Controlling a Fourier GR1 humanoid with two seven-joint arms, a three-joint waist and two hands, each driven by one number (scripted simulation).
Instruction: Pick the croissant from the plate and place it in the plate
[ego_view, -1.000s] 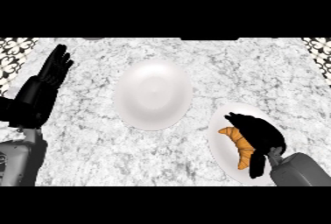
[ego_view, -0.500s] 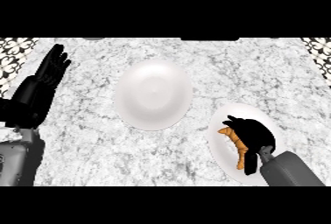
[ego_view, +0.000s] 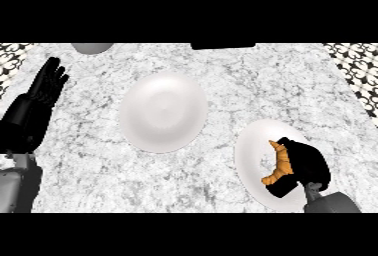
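Observation:
An orange-brown croissant (ego_view: 280, 164) lies on the white plate (ego_view: 255, 150) at the lower right of the counter. My right hand (ego_view: 306, 167) sits over that plate with its fingers and thumb curled round the croissant, hiding its right side. A second white plate (ego_view: 163, 111) rests bare at the counter's middle, up and left of the first one. My left hand (ego_view: 38, 97) stays open at the left edge, fingers pointing up, away from both plates.
The counter is grey-white marble (ego_view: 236, 80). A grey round object (ego_view: 91, 47) shows at the top edge on the left and a dark object (ego_view: 221, 45) at the top middle. Patterned tiling lines the top corners.
My right hand has closed round the croissant: fingers that lay spread beside it a second ago now curl against it. The left hand has not moved.

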